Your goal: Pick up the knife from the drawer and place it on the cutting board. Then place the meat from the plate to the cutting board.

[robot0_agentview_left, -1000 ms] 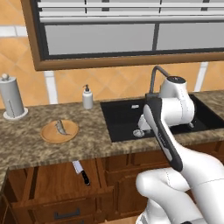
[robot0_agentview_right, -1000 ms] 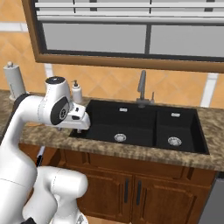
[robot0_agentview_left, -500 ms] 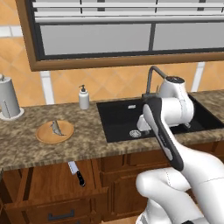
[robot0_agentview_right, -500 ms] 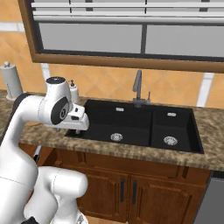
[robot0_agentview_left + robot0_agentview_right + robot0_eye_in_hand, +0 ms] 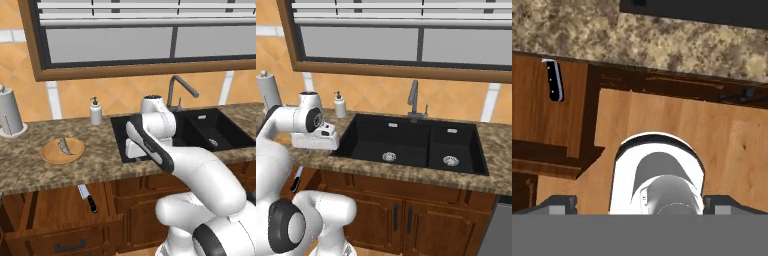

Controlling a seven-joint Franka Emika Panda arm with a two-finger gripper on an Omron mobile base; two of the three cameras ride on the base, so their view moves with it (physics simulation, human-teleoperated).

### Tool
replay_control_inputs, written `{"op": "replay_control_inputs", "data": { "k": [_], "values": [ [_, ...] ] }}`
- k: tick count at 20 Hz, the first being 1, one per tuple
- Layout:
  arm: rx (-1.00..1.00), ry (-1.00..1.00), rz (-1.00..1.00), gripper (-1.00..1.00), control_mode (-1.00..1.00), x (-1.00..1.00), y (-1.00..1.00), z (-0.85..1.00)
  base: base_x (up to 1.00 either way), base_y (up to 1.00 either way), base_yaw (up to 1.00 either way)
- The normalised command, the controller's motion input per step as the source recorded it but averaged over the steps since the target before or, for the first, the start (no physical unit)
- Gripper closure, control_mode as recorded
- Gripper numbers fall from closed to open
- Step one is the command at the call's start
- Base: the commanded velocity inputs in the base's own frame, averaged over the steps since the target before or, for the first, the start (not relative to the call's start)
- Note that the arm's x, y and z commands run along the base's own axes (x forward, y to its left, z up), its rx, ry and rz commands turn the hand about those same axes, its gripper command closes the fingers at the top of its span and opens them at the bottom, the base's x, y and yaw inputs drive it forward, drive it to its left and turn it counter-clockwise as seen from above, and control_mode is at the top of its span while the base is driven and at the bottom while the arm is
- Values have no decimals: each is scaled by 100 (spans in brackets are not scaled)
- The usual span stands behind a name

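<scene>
Tool (image 5: 640, 204) spread apart, empty; best lowered onto knife (image 5: 87, 197) handle, lower left, in drawer (image 5: 50, 210).

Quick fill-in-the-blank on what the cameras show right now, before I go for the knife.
1. The knife lies in the open ____.
2. The meat rests on the round ____.
3. The soap dispenser stands on the counter just left of the black ____.
4. The gripper's jaws stand ____, holding nothing.

Missing words: drawer; plate; sink; open

Kitchen: granite counter (image 5: 60, 170), black sink (image 5: 406, 142), faucet (image 5: 414, 102), wood cabinets (image 5: 401, 217).
</scene>
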Motion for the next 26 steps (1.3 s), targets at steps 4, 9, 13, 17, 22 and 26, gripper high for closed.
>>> {"op": "replay_control_inputs", "data": {
  "k": [4, 9, 13, 17, 22, 26],
  "values": [
    [0, 13, 18, -100, -100, 18, 4, -71, 0, 0, 0],
    [0, -1, 4, -100, -100, 12, 69, -67, 0, 0, 0],
    [0, -4, 0, -100, -100, -6, 96, -36, 0, 0, 0],
    [0, 0, 0, -100, -100, -17, 94, -34, 0, 0, 0],
    [0, 0, 0, -100, -100, -15, 100, -21, 0, 0, 0],
    [0, 2, 0, -100, -100, -14, 100, -14, 0, 0, 0]
  ]
}}
